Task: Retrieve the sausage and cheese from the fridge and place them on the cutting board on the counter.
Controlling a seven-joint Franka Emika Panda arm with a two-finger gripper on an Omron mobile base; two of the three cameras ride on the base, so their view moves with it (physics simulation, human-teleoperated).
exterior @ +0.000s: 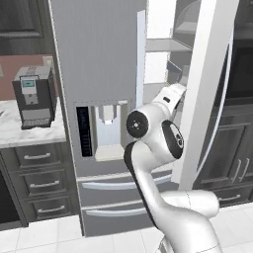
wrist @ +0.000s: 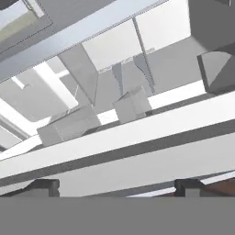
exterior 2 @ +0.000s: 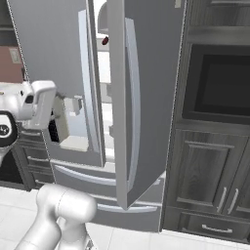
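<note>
On the far left a coffee machine [exterior: 33, 96] sits on the white bench [exterior: 29, 132], with grey drawers [exterior: 39, 183] under it. Next comes the big grey fridge [exterior: 99, 64]. Its left door is shut and has a water panel [exterior: 106, 129] in it. Its right door [exterior: 205, 89] is swung open, and white shelves [exterior: 165, 45] show in the gap. The robot's arm [exterior: 158, 133] reaches up in front of the fridge. The jaws [wrist: 118, 188] are spread wide and hold nothing; two dark tips stick up at the bottom of the hand view, with grey and white fridge shelves and bins in front of them. High up inside the fridge, in the right base view, there is a small dark red thing [exterior 2: 104, 41]. It may be the sausage, but it is too small to be sure. To the right of the fridge stand dark cupboards [exterior 2: 215, 161] with an oven [exterior 2: 219, 88]. I think the job is only just begun: the door is open, but both foods are yet to be picked up and carried to the board.
</note>
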